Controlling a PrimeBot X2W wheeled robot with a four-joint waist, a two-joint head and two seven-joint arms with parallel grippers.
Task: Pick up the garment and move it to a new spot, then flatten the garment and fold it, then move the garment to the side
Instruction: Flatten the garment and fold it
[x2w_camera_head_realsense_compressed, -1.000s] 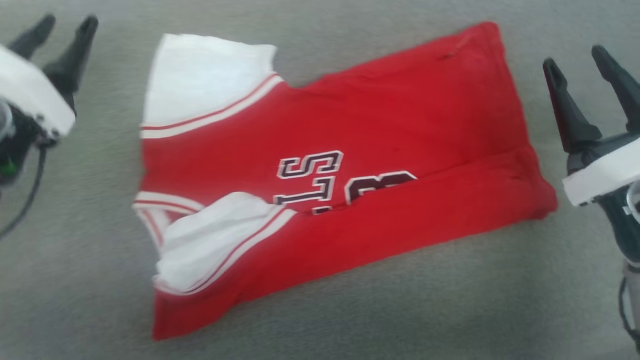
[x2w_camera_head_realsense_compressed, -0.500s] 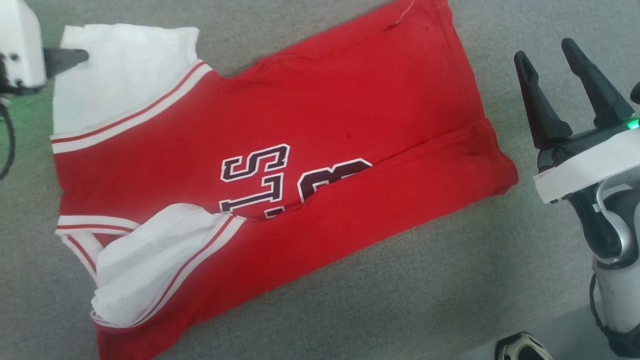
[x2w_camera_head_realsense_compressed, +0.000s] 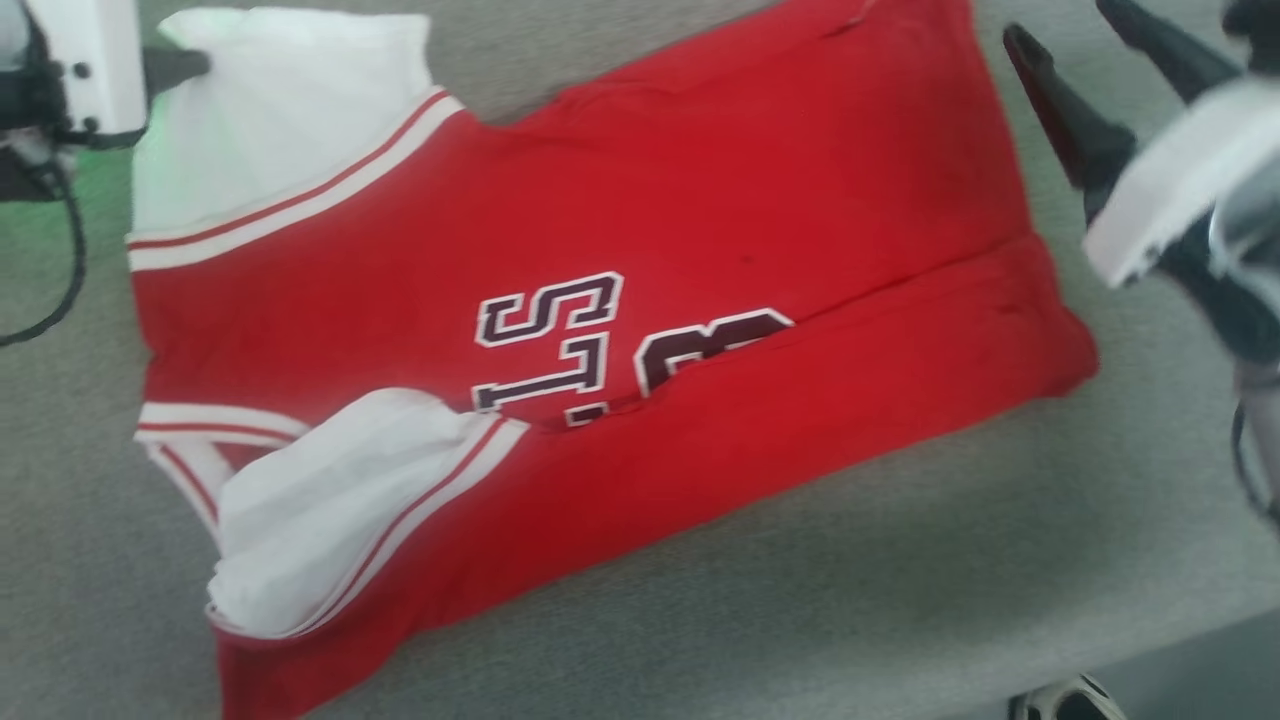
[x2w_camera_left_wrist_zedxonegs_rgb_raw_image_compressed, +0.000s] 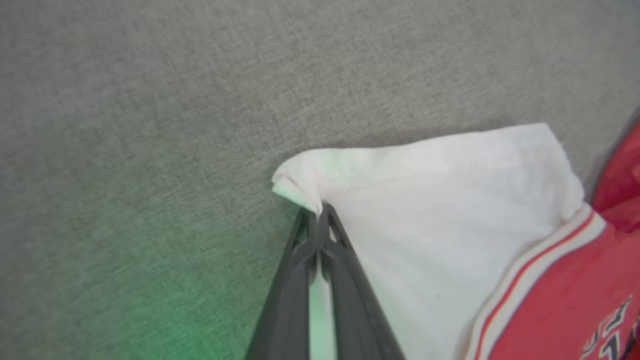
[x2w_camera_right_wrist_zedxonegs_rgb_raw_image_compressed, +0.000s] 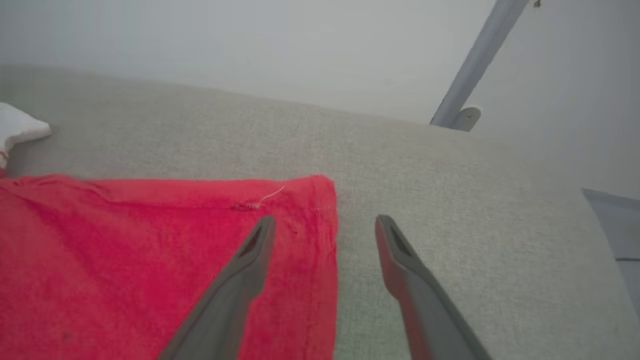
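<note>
I am watching the left gripper clenching the outer corner of the white sleeve. Its two dark fingers are pressing together, white cloth is showing in the slit between them, and the sleeve's folded tip is bunching just past the fingertips. The garment is lying spread on the gray cloth surface. From the pinched corner it is running away to the right of these fingers, first the white sleeve, then the red-white striped trim, then the red body with the dark lettering.

The right gripper is hovering released, jaws standing wide, at the garment's other end. One finger is sitting over the red hem corner and the other over bare gray cloth, so the garment's side edge is running between them. A loose pale thread is lying on the red just ahead of the finger over the hem corner. I cannot tell whether these fingertips are touching the fabric.
</note>
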